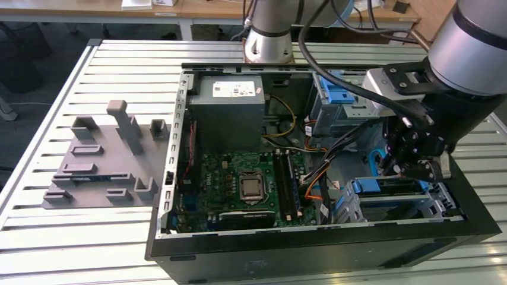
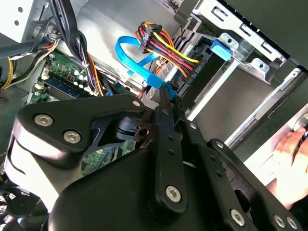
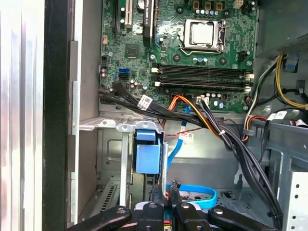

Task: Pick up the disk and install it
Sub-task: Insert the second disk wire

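The open computer case lies on its side on the slatted metal desk, and everything here can be placed against its green motherboard. In the exterior view the arm reaches down into the case on the side of the motherboard toward the exterior view's right, with the gripper low among the drive bays. Just below it in that view sits the disk, seated in a metal drive cage with its blue carrier rail facing up — already in the bay rather than out on the desk.

The second wrist view shows what the exterior view cannot: the gripper has its two black fingers nearly shut on something thin, most likely the blue ribbon cable, their tips close to a red-yellow-black power bundle plugged in at the cage. At that picture's edge a person's hand rests outside the case.

The first wrist view looks across the motherboard itself, with its seated processor and empty memory slots, and shows a blue plastic latch on the cage beside the gripper — here too its fingertips nearly meet.

The exterior view also takes in the grey power-supply box beyond the motherboard, and a grey moulded fixture on the desk outside the case.
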`<state>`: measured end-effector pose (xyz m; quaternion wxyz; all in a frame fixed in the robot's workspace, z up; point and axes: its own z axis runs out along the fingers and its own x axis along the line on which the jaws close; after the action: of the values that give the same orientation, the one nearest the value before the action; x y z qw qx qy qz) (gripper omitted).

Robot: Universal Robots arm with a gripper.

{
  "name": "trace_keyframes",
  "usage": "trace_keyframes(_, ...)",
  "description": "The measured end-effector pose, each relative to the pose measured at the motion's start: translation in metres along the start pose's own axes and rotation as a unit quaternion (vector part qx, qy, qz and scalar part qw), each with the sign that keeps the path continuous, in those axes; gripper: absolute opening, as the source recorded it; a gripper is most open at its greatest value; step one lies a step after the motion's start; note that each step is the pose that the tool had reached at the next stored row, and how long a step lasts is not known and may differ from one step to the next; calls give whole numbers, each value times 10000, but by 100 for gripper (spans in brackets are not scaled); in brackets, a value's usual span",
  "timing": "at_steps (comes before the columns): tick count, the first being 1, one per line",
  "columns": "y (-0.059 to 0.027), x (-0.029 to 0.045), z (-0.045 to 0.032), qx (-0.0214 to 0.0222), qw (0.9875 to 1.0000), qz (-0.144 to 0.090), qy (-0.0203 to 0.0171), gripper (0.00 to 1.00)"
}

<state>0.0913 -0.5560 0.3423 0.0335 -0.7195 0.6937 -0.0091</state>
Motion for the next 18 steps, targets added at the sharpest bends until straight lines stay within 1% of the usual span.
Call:
trace_keyframes(8,3,52,16,0,10000,0,0,16)
trace_keyframes(18,3,75,40,0,10000,0,0,16)
